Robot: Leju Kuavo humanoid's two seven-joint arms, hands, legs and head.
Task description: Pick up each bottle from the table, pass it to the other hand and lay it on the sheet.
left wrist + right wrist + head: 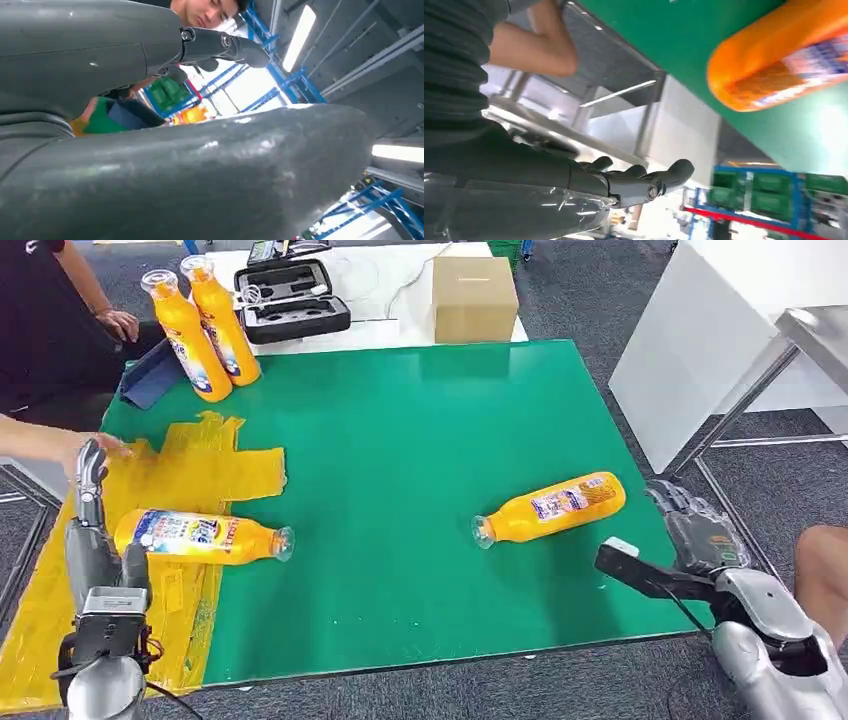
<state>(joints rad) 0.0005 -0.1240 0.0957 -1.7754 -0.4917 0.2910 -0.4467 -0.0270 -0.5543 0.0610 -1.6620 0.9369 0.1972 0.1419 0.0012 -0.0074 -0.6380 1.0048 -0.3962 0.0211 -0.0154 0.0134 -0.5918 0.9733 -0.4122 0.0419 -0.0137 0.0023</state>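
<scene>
One bottle (203, 536) lies on the yellow sheet (190, 475) beside the open left hand (90, 502); the right hand (700, 530), open, sits near another bottle (552, 507).

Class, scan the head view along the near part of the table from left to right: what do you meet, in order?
Left hand → bottle on the yellow sheet → bottle on the green mat → right hand.
</scene>
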